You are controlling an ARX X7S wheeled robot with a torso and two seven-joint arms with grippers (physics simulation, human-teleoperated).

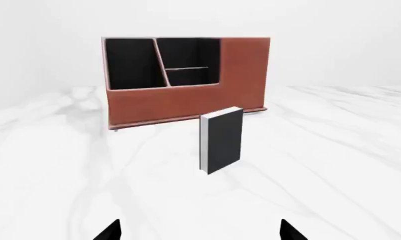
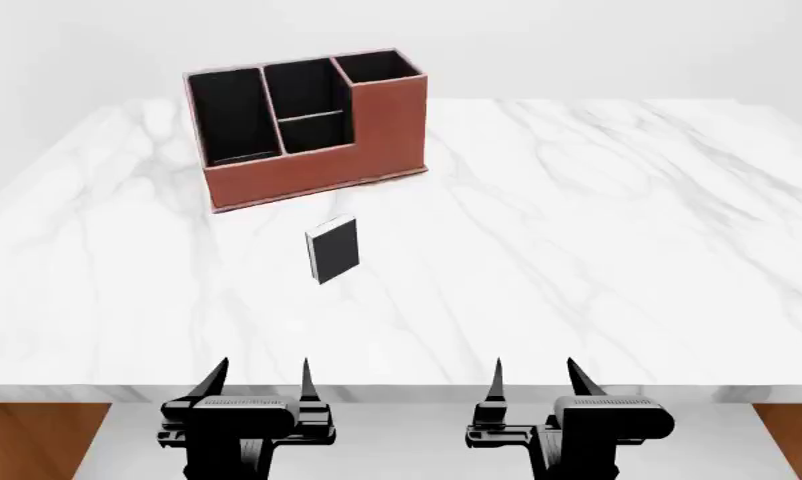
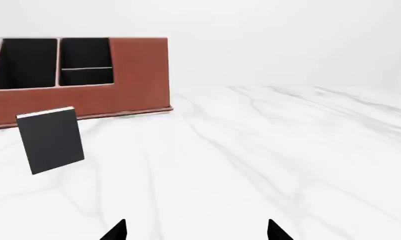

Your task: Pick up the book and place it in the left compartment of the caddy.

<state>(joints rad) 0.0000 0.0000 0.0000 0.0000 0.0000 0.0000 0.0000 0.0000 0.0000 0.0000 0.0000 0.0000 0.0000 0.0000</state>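
The small dark book (image 2: 333, 250) stands upright on the white marble table, a little in front of the caddy (image 2: 308, 165); it also shows in the left wrist view (image 1: 222, 140) and the right wrist view (image 3: 51, 140). The reddish-brown caddy has black sections; its left compartment (image 2: 232, 117) is the long narrow one at the low-walled end, also seen in the left wrist view (image 1: 130, 62). My left gripper (image 2: 261, 378) and right gripper (image 2: 535, 375) hang open and empty at the table's near edge, well short of the book.
The marble table (image 2: 615, 230) stretches wide to the right of the caddy and book. Its near edge (image 2: 401, 392) runs just under both grippers, with brown floor below at the corners.
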